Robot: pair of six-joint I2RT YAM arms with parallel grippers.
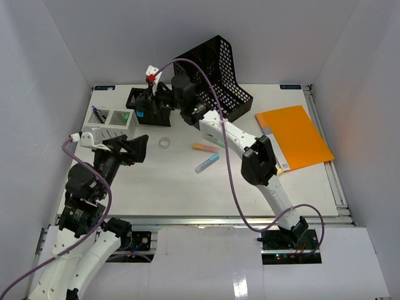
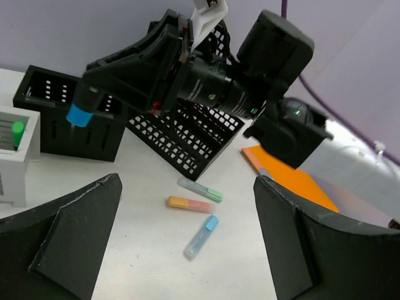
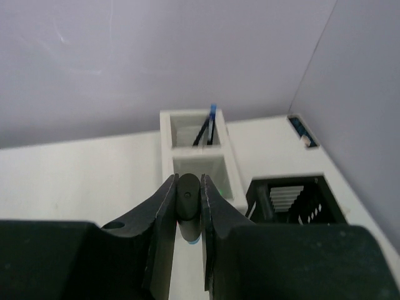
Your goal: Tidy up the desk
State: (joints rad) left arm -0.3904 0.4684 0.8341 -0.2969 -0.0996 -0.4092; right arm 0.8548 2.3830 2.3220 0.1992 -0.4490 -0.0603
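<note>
The tabletop (image 1: 187,194) is filling the white-walled enclosure in front of both arm bases, with its metal rail running along the near edge. The right end effector (image 1: 152,103) is reaching to the far left part of the surface and is pinching a dark marker (image 3: 187,200) between its pressed-in fingers, blue cap pointing down. The marker is hanging over a black pen holder (image 1: 139,100); whether it is touching the holder cannot be told. Just left of the holder, a white organizer (image 1: 115,122) is sitting with a blue pen (image 1: 97,114) in one compartment and a green-capped item (image 1: 125,115) in another. Behind the right arm, a black mesh file tray (image 1: 222,75) is leaning tilted against the back wall. The left end effector (image 1: 139,149) is hovering near the left side with its fingers spread wide and nothing between them. Near the middle of the tabletop, a small clear tape roll (image 1: 165,142) is lying apart from three highlighters: an orange one (image 1: 201,148), a green one (image 2: 200,189) just beside it, and a blue one (image 1: 207,164) nearer the arms. An orange folder (image 1: 297,137) is lying flat at the right side.
</note>
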